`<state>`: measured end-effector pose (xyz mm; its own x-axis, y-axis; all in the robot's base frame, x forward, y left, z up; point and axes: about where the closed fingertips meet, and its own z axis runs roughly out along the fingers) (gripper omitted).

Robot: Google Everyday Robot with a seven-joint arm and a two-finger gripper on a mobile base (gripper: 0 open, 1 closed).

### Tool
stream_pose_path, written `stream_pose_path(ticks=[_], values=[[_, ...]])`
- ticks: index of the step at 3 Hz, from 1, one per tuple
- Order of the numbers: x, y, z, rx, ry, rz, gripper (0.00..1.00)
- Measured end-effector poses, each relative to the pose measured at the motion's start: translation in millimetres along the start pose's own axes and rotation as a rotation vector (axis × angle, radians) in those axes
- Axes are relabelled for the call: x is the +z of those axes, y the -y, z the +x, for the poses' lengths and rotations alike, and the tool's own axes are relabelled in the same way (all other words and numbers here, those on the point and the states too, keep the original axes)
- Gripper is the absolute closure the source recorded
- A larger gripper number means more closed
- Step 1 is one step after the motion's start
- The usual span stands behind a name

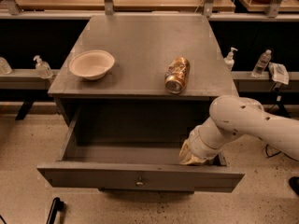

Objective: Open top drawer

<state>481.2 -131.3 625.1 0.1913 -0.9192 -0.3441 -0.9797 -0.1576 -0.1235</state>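
Note:
The top drawer point(140, 177) stands pulled far out from the grey cabinet, its deep grey box interior showing. A small brass knob point(138, 183) sits at the centre of its front. My white arm comes in from the right and bends down into the drawer's right side. My gripper point(190, 157) is at the end of the arm, low inside the drawer just behind the front panel, to the right of the knob. The gripper's end is hidden behind the drawer front.
On the cabinet top point(140, 41) a cream bowl point(91, 64) sits at the left and a brown can point(177, 74) lies on its side at the right front. Bottles point(261, 62) stand on low shelves to both sides. A black object point(53, 211) lies on the floor at front left.

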Motion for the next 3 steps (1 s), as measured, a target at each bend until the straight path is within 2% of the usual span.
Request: stream_pose_path(ticks=[2,3], values=[[11.8,-44.6,-33.0,-0.053,0.053,-0.083,1.0],[9.6,-49.7,-42.1,-0.081,0.043,-0.092,1.0]])
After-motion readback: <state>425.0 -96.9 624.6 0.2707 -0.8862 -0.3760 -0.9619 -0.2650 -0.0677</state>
